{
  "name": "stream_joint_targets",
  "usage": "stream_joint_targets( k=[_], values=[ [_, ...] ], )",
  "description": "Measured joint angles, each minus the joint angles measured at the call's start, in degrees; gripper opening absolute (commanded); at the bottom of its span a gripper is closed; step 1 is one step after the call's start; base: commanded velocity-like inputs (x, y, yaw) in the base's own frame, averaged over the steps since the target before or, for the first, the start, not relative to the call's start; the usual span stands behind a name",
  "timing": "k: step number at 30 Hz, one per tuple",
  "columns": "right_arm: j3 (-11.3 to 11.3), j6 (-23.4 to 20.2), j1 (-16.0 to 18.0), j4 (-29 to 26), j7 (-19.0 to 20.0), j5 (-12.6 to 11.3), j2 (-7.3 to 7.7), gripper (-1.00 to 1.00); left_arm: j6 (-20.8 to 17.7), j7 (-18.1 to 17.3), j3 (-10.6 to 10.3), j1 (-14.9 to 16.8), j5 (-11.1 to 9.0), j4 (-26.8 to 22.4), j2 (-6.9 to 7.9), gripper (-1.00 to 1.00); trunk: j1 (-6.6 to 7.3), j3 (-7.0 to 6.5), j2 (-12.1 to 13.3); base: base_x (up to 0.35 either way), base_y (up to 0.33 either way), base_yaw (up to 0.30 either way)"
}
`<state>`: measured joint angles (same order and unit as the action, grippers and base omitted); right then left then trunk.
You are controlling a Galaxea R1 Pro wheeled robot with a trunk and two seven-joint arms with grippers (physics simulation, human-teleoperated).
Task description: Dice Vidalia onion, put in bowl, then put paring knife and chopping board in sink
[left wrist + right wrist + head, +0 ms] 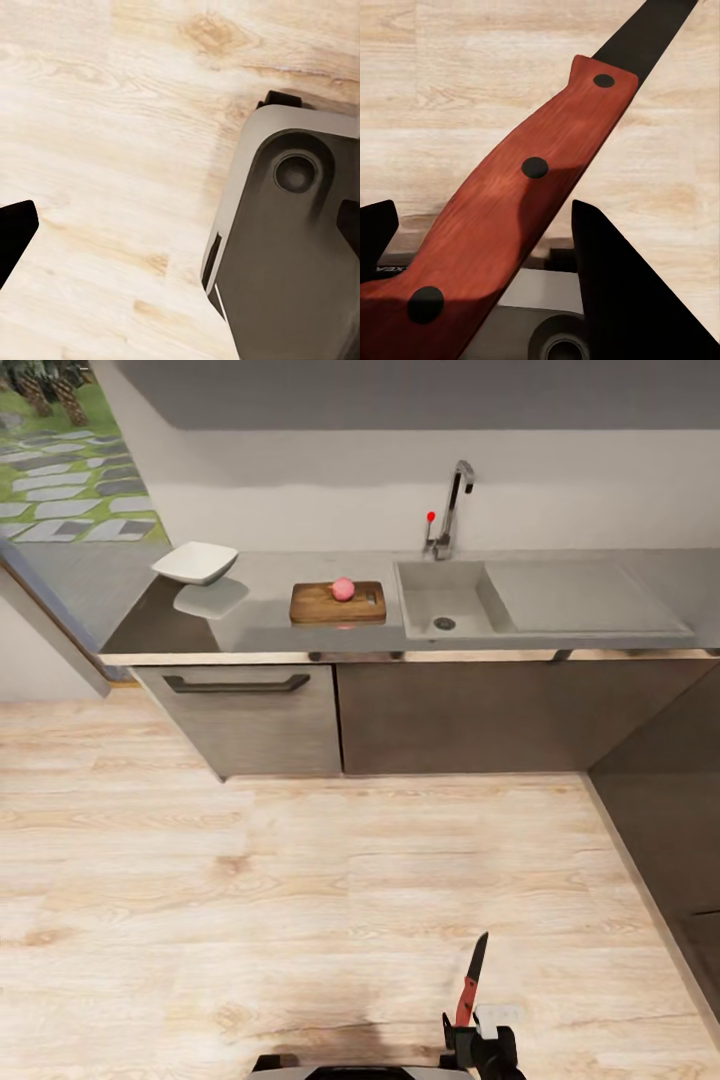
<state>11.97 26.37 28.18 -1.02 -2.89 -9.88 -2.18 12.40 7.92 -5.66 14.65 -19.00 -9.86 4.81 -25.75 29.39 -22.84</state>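
Red-handled paring knife [469, 985] sits clenched in the right tool [478, 1043], blade toward 12 o'clock over wood floor [300, 900]. Left tool's state: open, empty. Ahead, Vidalia onion [343, 589] rests on chopping board [338, 603], sink [455, 600] at its 3 o'clock, bowl [195, 562] at 9, on the worktop [260, 625].

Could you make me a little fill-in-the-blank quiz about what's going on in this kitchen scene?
1. The onion sits on the ____.
2. The right gripper holds the knife by its ____.
3. The bowl stands on the countertop, on the far side of the board from the ____.

Missing words: board; handle; sink
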Motion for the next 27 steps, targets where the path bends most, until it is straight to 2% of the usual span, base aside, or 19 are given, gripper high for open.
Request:
stream_joint_targets(
  k=[27],
  values=[
    [0.0, 0.0, 0.0, 0.0, 0.0, 0.0, 0.09, -1.0, 0.0, 0.0, 0.0, 0.0, 0.01, 0.0, 0.0, 1.0, 0.0, -2.45, 0.0, 0.0, 0.0, 0.086]
  ],
)
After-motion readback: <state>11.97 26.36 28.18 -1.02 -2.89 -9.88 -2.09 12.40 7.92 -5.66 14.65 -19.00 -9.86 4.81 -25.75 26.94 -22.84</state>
